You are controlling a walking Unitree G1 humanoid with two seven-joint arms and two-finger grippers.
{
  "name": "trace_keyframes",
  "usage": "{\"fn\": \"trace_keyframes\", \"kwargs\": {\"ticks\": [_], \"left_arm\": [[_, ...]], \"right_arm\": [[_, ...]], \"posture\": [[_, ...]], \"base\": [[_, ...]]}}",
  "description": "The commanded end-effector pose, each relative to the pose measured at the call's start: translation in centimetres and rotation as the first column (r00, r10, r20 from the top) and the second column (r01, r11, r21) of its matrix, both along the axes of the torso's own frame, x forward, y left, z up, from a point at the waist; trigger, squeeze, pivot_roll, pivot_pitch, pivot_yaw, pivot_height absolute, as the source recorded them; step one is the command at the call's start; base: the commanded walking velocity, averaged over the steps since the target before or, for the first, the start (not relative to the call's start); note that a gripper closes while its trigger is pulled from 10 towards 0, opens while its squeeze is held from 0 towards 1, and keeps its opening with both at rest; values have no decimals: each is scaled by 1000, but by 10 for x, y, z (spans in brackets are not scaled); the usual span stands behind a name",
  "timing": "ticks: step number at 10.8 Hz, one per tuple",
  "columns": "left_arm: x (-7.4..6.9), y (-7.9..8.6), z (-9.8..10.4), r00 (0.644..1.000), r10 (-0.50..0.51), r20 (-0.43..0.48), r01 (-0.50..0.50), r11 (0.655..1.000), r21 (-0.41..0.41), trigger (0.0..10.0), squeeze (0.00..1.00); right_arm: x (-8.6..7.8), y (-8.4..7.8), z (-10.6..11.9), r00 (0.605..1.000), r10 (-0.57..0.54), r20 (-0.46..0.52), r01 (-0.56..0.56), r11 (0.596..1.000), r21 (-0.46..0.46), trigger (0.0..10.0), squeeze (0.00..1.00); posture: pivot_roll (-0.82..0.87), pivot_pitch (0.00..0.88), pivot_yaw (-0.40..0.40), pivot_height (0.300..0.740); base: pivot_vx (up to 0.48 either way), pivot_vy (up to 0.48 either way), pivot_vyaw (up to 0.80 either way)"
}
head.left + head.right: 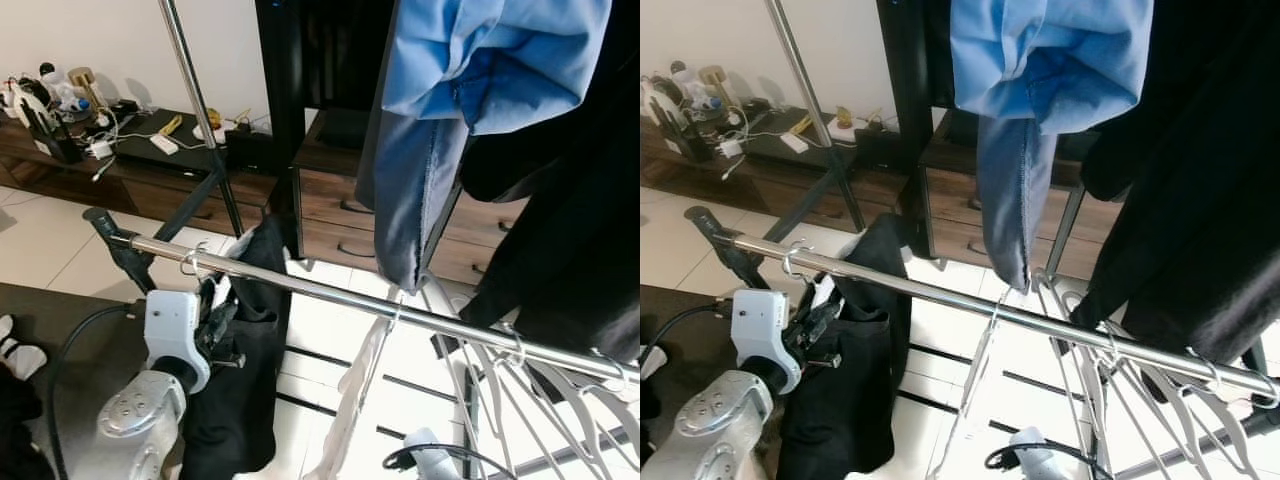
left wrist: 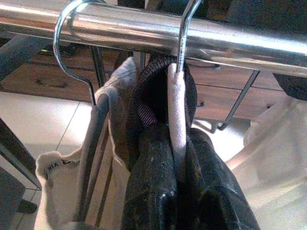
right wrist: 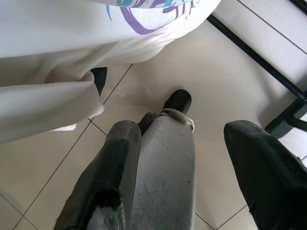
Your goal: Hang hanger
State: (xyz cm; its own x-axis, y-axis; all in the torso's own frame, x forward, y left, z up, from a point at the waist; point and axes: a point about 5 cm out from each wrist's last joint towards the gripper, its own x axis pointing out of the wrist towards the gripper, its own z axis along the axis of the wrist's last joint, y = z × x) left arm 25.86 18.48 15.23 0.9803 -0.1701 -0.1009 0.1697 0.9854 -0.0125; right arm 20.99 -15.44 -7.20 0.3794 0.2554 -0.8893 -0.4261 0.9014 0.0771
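Note:
A white hanger (image 2: 176, 110) carries a black garment (image 1: 240, 400), and its metal hook (image 2: 181, 38) sits over the chrome rail (image 1: 400, 305) near the rail's left end. My left gripper (image 1: 222, 320) is just under the rail, shut on the hanger's neck; in the left wrist view the black fingers (image 2: 148, 163) press on both sides of it. My right gripper (image 3: 182, 129) hangs low over the tiled floor, open, with nothing held between its fingers (image 3: 120, 143).
A second hook (image 2: 67, 48) beside the held one bears a pale garment (image 2: 57, 167). Further right on the rail hang a white shirt (image 1: 350, 400) and several bare white hangers (image 1: 520, 390). A blue shirt (image 1: 470, 80) and black coat (image 1: 570, 230) hang above. Drawers (image 1: 340, 215) stand behind.

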Motion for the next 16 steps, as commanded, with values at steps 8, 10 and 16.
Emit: {"fn": "trace_keyframes", "kwargs": {"ticks": [8,10,16], "left_arm": [[-17,5,2,979,-186,88,152,942,299,10000,0],[-35,9,-6,988,-123,90,97,963,252,10000,0],[-61,10,-51,993,106,-45,-106,994,-5,10000,0]], "right_arm": [[-7,-2,-4,999,17,-35,-18,1000,-14,10000,0],[-7,-2,-4,999,20,-35,-21,1000,-17,10000,0],[-7,-5,-4,999,-27,-29,26,999,-19,10000,0]], "posture": [[118,152,-45,740],[114,151,-43,740],[117,143,-53,740]], "base": [[0,0,0],[0,0,0],[0,0,0]]}}
